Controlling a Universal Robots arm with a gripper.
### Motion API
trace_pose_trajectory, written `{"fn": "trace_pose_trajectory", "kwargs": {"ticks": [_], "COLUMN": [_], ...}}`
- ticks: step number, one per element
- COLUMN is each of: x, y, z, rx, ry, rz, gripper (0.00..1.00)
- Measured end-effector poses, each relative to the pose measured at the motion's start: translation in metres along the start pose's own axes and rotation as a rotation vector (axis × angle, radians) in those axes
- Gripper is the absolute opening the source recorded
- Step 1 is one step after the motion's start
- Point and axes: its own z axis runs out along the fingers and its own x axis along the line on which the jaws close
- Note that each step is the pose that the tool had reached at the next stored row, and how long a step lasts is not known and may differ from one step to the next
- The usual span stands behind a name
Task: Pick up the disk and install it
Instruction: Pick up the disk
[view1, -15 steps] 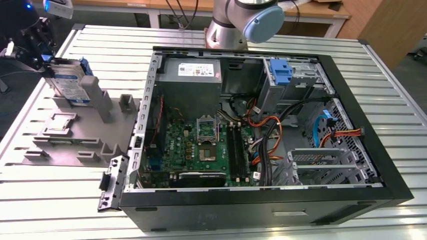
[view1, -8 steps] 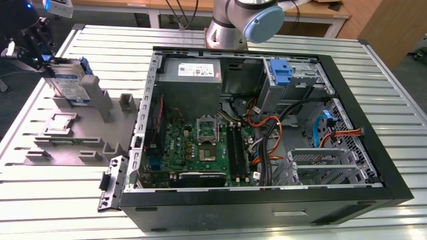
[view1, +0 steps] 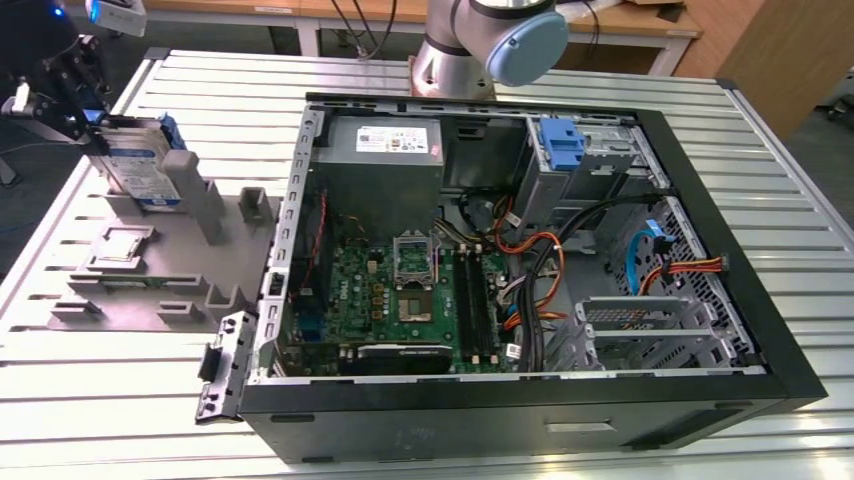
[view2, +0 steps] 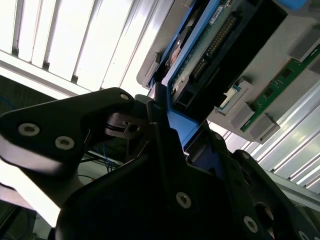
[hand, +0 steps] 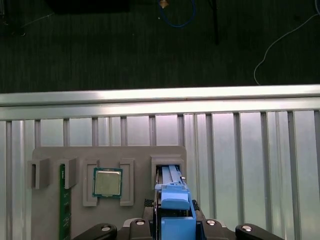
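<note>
Gripper (view1: 91, 122) is closed on the upright disk (view1: 140, 165), which is seated in the grey holder (view1: 127, 285). If it is pulled at a tilt, the disk could be jammed in its slot or dropped.

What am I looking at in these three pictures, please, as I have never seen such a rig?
It is one robot arm working at a slatted metal table. The exterior view looks at the scene from off the arm; both wrist views come from cameras riding on the arm. On the table lies an open computer case and, to the exterior view's left, a grey holder for parts. The disk stands on end in that holder, and the claw is at its upper end. The first wrist view also shows a chip and a green memory stick in the holder.
</note>
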Motion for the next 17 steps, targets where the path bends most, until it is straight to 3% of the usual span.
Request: {"fn": "trace_pose_trajectory", "kwargs": {"ticks": [7, 9, 10, 13, 17], "x": [0.0, 0.0, 0.0, 0.0, 0.0], "y": [0.0, 0.0, 0.0, 0.0, 0.0], "z": [0.0, 0.0, 0.0, 0.0, 0.0], "rx": [0.0, 0.0, 0.0, 0.0, 0.0001], "ry": [0.0, 0.0, 0.0, 0.0, 0.0], "rz": [0.001, 0.001, 0.001, 0.001, 0.002], "gripper": [0.37, 0.38, 0.45, 0.45, 0.36]}}
